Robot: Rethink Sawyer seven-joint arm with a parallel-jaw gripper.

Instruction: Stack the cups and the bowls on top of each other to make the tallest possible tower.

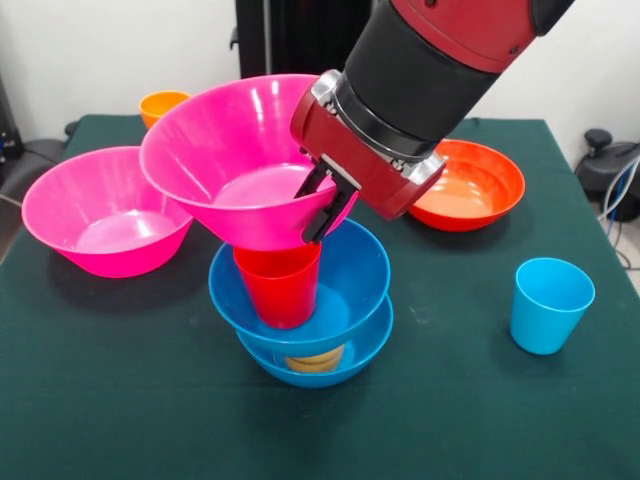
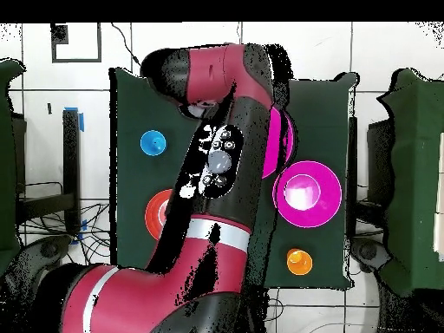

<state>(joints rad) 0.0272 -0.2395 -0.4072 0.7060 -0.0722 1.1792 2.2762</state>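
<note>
My gripper (image 1: 325,200) is shut on the near rim of a large pink bowl (image 1: 235,160), one finger inside and one outside. This bowl tilts toward the left and its base meets the mouth of a red cup (image 1: 282,288). The red cup stands upright in the upper blue bowl (image 1: 350,275), which rests over a lower blue bowl (image 1: 350,358). A yellow cup (image 1: 315,360) shows between the two. In the overhead view the arm (image 2: 217,165) hides this tower, and only a sliver of the held pink bowl (image 2: 283,139) shows.
A second pink bowl (image 1: 100,210) (image 2: 305,192) sits left of the tower. An orange cup (image 1: 163,103) (image 2: 297,259) stands behind it. An orange-red bowl (image 1: 480,185) (image 2: 156,212) lies at the back right. A light blue cup (image 1: 550,305) (image 2: 153,142) stands front right.
</note>
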